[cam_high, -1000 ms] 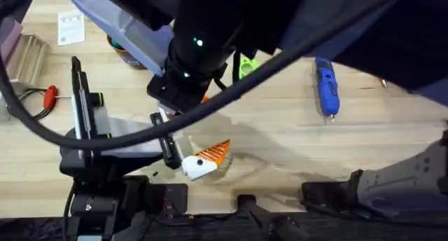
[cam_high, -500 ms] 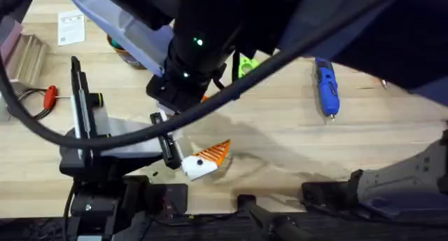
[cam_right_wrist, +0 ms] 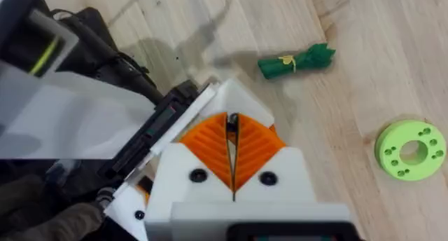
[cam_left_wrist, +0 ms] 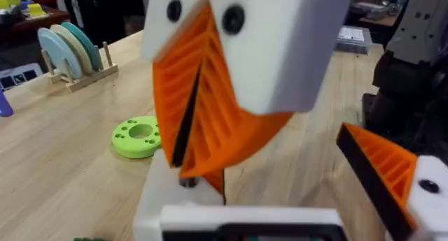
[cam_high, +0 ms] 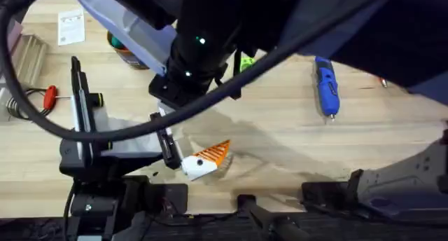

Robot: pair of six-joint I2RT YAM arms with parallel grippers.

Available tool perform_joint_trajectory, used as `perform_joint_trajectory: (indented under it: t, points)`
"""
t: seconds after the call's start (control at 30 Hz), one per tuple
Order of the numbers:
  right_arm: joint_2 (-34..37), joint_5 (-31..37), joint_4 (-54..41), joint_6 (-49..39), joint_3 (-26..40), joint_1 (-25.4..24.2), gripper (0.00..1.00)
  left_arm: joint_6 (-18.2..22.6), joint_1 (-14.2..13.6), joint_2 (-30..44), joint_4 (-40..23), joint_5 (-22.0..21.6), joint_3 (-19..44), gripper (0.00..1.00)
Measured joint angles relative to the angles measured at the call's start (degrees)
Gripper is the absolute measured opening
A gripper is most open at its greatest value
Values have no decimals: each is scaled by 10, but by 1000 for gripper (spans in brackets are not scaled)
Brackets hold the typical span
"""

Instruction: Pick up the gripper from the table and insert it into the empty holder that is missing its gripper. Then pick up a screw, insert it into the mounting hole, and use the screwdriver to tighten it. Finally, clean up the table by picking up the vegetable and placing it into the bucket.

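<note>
Pinching my right hand (cam_right_wrist: 232, 153) closed near the left hand (cam_high: 203, 159); gripping nothing I can make out. Vegetable (cam_right_wrist: 297, 61) lies on the counter (cam_high: 280, 129), bucket (cam_high: 122, 48) far left; cleanup remains.

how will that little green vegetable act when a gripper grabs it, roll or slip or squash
The vegetable lies flat on the table, slim and roughly cylindrical, so a sideways nudge would probably roll it. It looks small and like a toy, so likely light. Its knobbly, banded surface should give the pads some grip, though whether it squashes can't be told.
</note>
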Motion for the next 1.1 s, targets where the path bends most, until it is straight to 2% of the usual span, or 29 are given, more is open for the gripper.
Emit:
perform_joint_trajectory:
  t: [0.4,0.6,0.63,0.8,0.97,1.1]
  points:
    - [0,-6,16,1,-22,-6,18,-5,0,1,0,0,0,985]
    - [0,0,9,2,-23,-12,848,-6,0,1,0,0,0,986]
    - [-1,4,9,3,-23,-17,905,-5,0,1,0,0,0,986]
    - [-20,57,8,31,-28,-23,927,0,0,1,0,2,0,986]
    - [-77,89,12,58,-38,-32,929,0,0,1,0,2,0,986]
    - [-135,99,48,93,-108,-59,928,0,0,1,0,2,0,986]
